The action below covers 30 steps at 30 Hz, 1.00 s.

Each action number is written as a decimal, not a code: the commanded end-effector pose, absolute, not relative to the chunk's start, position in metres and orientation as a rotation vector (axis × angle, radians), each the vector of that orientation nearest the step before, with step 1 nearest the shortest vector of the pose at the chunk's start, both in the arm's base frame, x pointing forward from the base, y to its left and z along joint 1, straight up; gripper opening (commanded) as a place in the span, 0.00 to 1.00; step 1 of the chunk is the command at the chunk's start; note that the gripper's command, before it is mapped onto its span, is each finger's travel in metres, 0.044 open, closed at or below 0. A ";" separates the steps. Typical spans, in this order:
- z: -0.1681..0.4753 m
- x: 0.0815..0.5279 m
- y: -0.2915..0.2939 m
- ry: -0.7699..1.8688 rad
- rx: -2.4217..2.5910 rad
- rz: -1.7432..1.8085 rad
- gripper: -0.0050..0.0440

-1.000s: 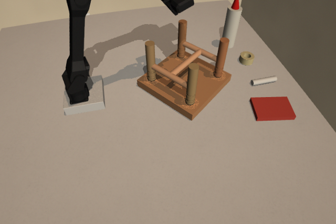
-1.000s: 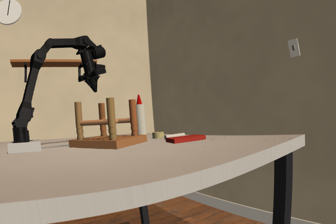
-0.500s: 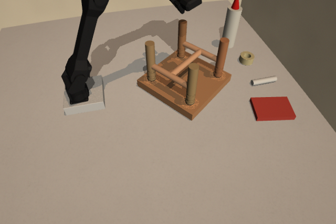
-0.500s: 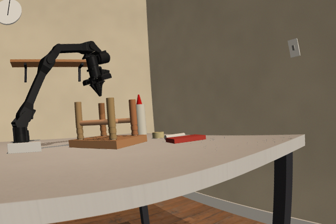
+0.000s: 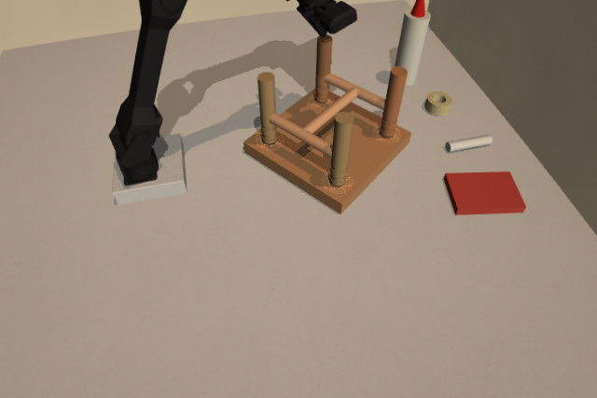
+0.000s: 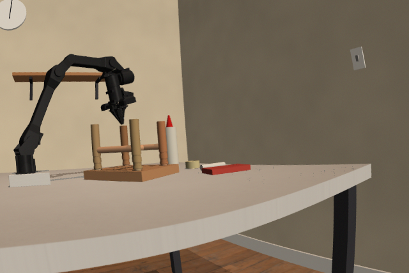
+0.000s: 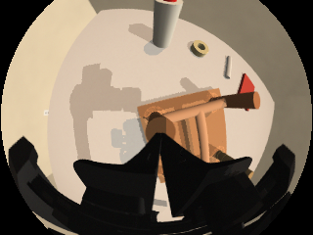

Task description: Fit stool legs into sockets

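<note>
Wooden stool (image 5: 366, 155) (image 6: 114, 175) (image 7: 221, 132) sits legs-up; our gripper (image 5: 323, 34) (image 6: 122, 122) (image 7: 159, 136) is clenched on nothing.
Top view blurs it, but side-on we see a sliver above the 12 o'clock leg (image 5: 324, 63) (image 6: 124, 136) (image 7: 160, 125); red-tipped cylinder (image 5: 410, 44) (image 6: 171, 146) (image 7: 165, 24) at 1.

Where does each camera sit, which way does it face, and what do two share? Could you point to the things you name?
Top: high, angled down at the stool (image 5: 371, 145) (image 6: 114, 176) (image 7: 217, 127); shows base, arm and hand (image 5: 324, 33) (image 6: 122, 122) (image 7: 159, 136).
Exterior: low beside the table, facing the walls; shows the whole arm.
Wrist: on the arm, facing past the hand's fingers.
Top and exterior share all four upright legs.
</note>
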<state>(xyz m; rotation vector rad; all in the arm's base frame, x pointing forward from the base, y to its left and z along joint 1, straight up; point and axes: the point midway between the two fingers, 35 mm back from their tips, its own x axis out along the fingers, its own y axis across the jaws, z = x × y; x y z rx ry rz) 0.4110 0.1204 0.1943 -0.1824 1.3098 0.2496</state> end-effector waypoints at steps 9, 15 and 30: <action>0.186 0.410 0.120 1.307 -0.184 0.247 0.10; 0.182 0.410 0.120 1.307 -0.184 0.247 0.10; 0.169 0.411 0.120 1.307 -0.184 0.247 0.10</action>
